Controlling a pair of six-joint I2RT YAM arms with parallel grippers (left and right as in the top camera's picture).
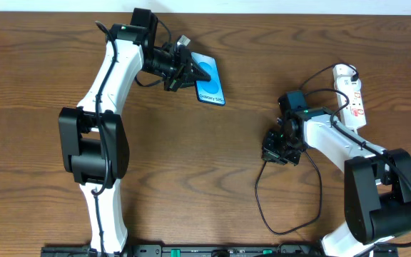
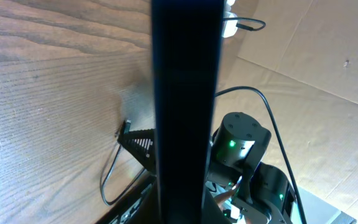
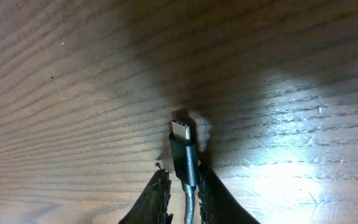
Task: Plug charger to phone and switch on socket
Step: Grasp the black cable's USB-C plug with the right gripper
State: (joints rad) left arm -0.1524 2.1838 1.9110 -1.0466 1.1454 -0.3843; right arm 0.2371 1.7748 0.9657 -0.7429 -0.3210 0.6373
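My left gripper (image 1: 184,68) is shut on the left edge of the phone (image 1: 209,82), whose blue screen faces up at the table's far middle, tilted. In the left wrist view the phone (image 2: 185,93) is a dark upright bar between the jaws (image 2: 180,208). My right gripper (image 1: 275,151) is closing on the charger's black plug tip (image 3: 183,146), just above the wood between the fingers (image 3: 184,183). The charger's black cable (image 1: 256,191) loops along the table in front of the right arm. The white socket strip (image 1: 352,96) lies at the far right. The adapter is not clearly visible.
A black cable curls by the strip's far end (image 1: 327,71). The right arm's base (image 1: 287,250) stands at the front right, the left arm's (image 1: 95,150) at the left. Bare wood lies between phone and right gripper.
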